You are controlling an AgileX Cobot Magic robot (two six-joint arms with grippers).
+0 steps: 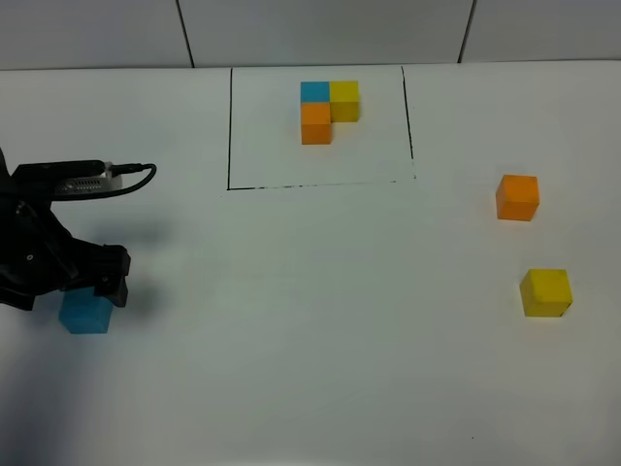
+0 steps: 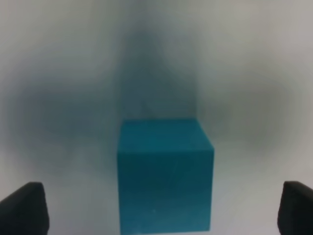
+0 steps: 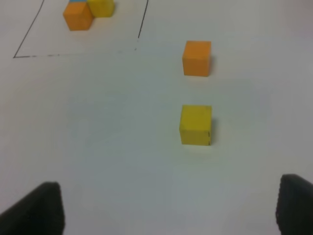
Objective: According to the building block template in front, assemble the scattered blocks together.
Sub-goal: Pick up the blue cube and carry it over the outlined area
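Blue block [image 2: 165, 176] sits between our wide left jaws, ungripped. Next we must close squarely; right jaws gape empty.

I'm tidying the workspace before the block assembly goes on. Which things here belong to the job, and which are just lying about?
Belongs to the job:
framed three-cube template
loose blue cube
loose orange cube
loose yellow cube

Just there:
white table
tiled wall behind
No stray objects show.
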